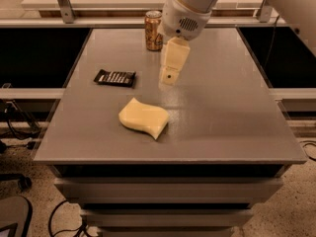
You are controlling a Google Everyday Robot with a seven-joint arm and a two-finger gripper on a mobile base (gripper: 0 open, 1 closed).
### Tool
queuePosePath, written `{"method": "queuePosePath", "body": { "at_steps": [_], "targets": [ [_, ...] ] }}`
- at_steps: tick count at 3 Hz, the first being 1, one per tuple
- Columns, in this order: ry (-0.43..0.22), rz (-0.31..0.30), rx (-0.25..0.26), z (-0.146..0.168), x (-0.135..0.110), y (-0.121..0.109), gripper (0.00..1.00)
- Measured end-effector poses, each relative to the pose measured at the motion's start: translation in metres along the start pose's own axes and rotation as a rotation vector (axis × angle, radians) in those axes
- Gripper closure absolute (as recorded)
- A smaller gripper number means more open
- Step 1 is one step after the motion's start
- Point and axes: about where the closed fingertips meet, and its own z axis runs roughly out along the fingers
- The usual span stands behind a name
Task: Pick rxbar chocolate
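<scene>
We see the robot arm (187, 9) from its wrist down, and another part of it at the top right; the top edge cuts off the rest. The gripper (168, 79) hangs over the table (222, 112), right of the rxbar chocolate (115, 77), whose pale lettering is too small to read. The wrist hides the drink can's (152, 31) right edge, and its label is illegible.
</scene>
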Motion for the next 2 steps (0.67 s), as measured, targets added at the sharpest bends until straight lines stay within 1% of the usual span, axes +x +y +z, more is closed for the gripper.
{"method": "queuePosePath", "body": {
  "at_steps": [1, 2],
  "targets": [
    [-0.014, -0.033, -0.019, 0.013, -0.027, -0.031, 0.0],
    [-0.031, -0.053, -0.037, 0.035, -0.053, -0.055, 0.0]
  ]
}}
